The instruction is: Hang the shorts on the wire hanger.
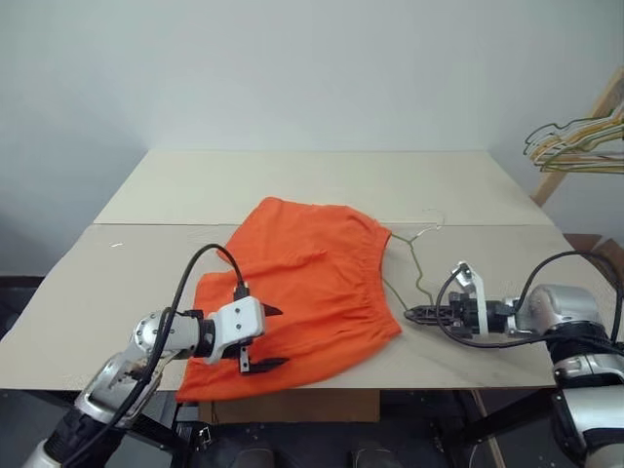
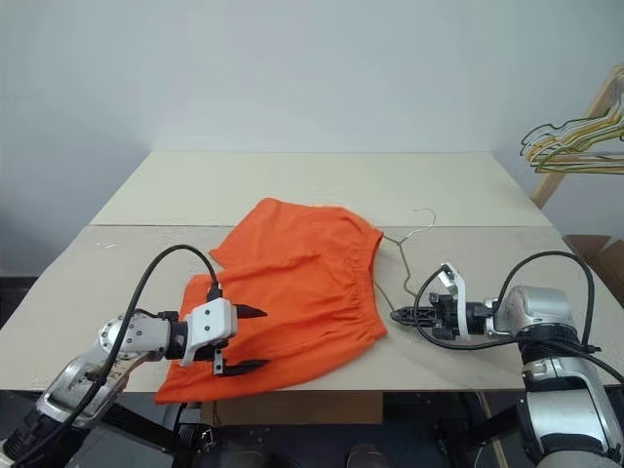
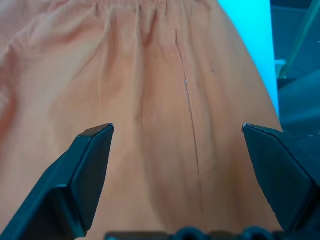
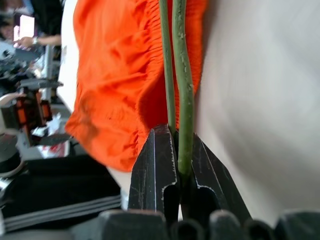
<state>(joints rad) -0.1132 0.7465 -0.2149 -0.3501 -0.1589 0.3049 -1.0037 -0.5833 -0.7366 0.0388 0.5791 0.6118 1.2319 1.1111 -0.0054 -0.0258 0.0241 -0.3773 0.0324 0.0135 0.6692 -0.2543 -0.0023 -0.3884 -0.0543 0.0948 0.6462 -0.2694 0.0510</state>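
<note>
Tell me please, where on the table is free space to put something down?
The far table beyond the shorts is bare, and so is the near left part, left of the left gripper. It is crowded on the right, where the right gripper clamps the wire hanger beside the waistband.

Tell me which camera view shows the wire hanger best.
The right eye view: the wire hanger shows from its hook down to the right gripper, partly tucked under the shorts. The left eye view shows much the same. The right wrist view shows a close stretch of wire clamped between the fingers.
</note>
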